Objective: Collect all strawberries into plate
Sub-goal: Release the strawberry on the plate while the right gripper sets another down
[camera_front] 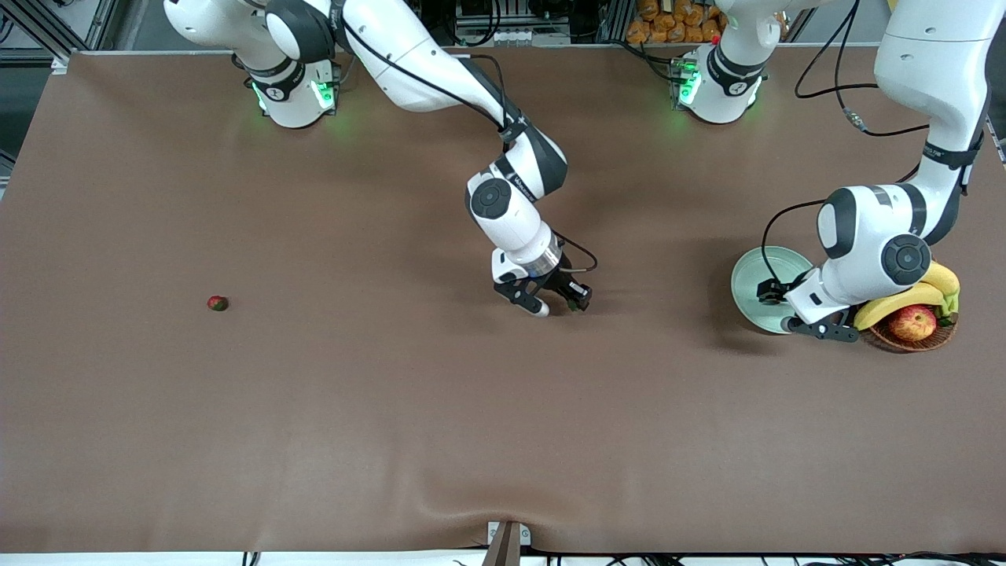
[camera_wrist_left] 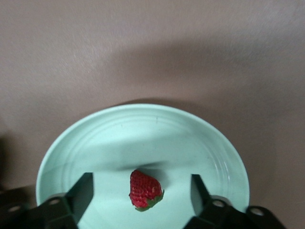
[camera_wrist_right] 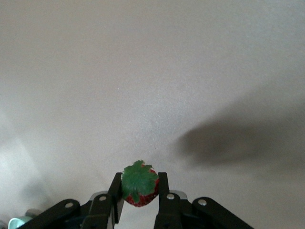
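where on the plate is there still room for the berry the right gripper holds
The plate holds one strawberry between the open left gripper fingers; the surrounding dish is bare. Crowded edge: beside the basket. The right gripper holds its strawberry.

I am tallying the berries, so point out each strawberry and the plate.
strawberry on the plate (camera_wrist_left: 145, 190), left wrist view, red flesh.
strawberry in the right gripper (camera_wrist_right: 139, 186), right wrist view, leafy cap.
loose strawberry (camera_front: 218, 303), front view, its middle.
plate (camera_front: 758, 271), front view, bare surface near the rim.
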